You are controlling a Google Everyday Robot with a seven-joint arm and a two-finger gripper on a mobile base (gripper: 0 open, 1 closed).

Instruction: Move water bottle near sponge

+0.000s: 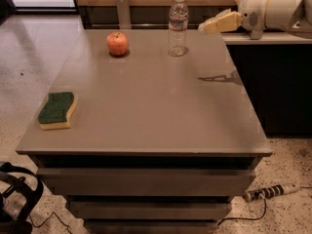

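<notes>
Nearest, at the left front of the grey surface (156, 111), sponge (57, 110) lying flat, green side up. Farther back, apple (117, 43), then water bottle (178, 26) standing upright near the far edge, well apart from the sponge, label band too faint to read. Farthest, at the right, end effector (204, 27) holding nothing, pointing left at the bottle just beside it; spread or pressed together, cannot tell.
</notes>
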